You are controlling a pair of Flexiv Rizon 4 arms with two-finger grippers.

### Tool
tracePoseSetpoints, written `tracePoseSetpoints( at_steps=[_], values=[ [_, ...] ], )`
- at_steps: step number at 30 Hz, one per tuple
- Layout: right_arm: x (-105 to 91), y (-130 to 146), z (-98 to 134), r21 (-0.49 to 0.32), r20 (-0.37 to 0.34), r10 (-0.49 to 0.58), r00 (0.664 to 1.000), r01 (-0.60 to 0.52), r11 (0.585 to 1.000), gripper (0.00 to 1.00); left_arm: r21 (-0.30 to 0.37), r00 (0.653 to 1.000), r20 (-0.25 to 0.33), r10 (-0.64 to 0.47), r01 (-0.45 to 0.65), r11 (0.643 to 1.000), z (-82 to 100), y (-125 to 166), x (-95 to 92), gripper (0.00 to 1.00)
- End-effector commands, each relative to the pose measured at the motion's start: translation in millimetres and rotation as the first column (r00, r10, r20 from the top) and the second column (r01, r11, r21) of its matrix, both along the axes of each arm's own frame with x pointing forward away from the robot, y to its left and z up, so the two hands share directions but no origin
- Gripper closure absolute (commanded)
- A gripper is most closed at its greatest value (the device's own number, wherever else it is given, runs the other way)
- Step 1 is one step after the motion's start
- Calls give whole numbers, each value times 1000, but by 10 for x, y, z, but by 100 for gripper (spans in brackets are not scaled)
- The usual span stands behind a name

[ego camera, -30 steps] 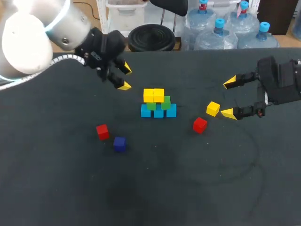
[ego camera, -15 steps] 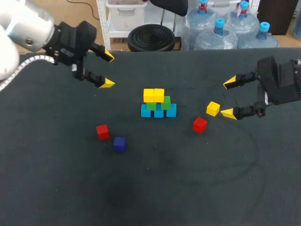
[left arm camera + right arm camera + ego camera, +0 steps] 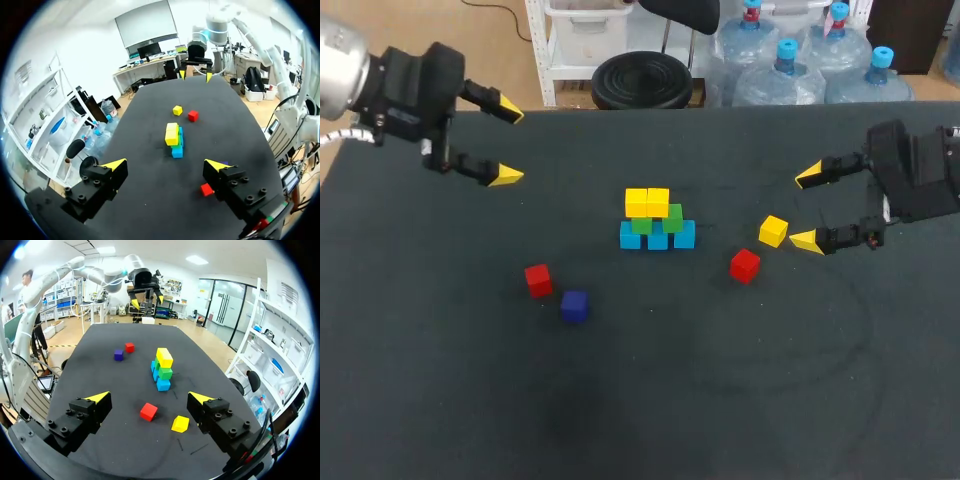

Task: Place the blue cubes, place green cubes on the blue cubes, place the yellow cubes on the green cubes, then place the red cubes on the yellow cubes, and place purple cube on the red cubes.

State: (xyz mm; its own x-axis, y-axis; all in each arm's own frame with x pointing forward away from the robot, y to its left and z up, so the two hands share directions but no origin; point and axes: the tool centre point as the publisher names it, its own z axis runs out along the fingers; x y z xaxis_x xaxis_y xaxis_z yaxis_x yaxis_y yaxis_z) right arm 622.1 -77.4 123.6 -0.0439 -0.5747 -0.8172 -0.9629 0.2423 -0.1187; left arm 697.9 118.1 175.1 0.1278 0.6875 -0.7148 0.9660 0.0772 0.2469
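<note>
Found the loose yellow cube [image 3: 773, 231] right of centre, just left of the empty, wide-open right gripper [image 3: 805, 208], far nearer it than the left gripper [image 3: 508, 142], likewise open and empty at upper left, well apart from the stack [image 3: 656, 222].

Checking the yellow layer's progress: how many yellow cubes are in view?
3 yellow cubes. Two sit side by side on the green cubes; one lies loose on the table near the right end effector, beside a red cube.

Bright, even overhead light (only soft, faint shadows)
</note>
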Motion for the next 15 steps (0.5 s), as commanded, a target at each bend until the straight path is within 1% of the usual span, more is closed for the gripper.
tracePoseSetpoints(
  at_steps=[1, 14, 15],
  values=[
    [-2, 2, 2, -1, 0, -1, 1000, 1, 1000, 0, -19, 1000, 26, -17, 18, 1000, 90, -31, -48, 0],
    [-2, 2, 2, -1, 0, -1, 1000, 1, 1000, 0, -19, 1000, 26, -17, 18, 1000, 90, -31, -48, 0],
    [7, -48, -39, -23, 9, -26, 1000, 26, 999, 0, -19, 1000, 26, -17, 18, 1000, 90, -31, -48, 0]
  ],
)
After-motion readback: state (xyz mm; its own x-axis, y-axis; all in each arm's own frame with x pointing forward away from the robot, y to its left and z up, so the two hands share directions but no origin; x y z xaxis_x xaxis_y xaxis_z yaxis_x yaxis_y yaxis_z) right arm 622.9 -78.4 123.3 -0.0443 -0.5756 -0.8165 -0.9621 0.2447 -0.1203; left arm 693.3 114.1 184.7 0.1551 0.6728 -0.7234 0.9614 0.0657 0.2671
